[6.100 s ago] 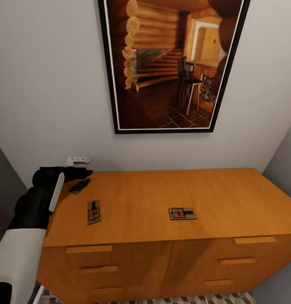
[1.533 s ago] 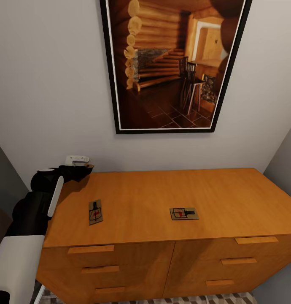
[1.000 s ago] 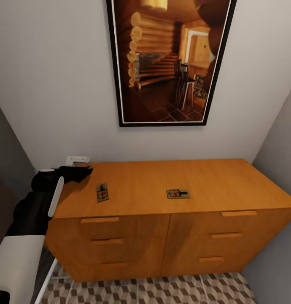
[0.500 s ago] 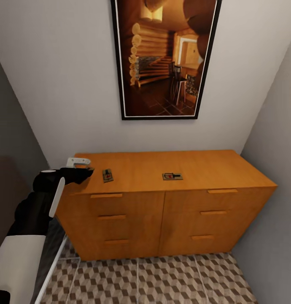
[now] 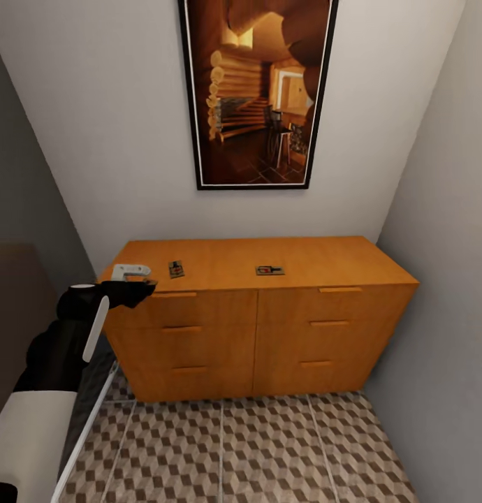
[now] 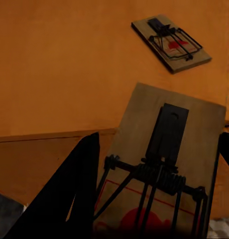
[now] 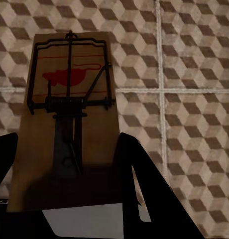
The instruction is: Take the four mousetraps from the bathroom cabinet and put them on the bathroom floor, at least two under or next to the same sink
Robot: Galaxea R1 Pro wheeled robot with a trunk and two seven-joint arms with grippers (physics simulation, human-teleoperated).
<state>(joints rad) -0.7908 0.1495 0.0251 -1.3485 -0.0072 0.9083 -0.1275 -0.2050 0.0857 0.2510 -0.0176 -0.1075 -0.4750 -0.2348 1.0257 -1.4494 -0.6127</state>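
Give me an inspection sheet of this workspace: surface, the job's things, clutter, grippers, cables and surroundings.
Surface: cabinet top, orange-brown wood, drawers shut; cube-pattern bathroom floor in front.
Job's things: two mousetraps on the cabinet top, left one and right one; a third mousetrap in the left gripper; a fourth mousetrap in the right gripper, above the floor tiles.
Clutter: nothing seen.
Grippers: left gripper shut on a trap at the cabinet's left front corner; right gripper shut on a trap.
Cables: nothing seen.
Surroundings: framed picture on the wall above the cabinet; walls close on both sides.
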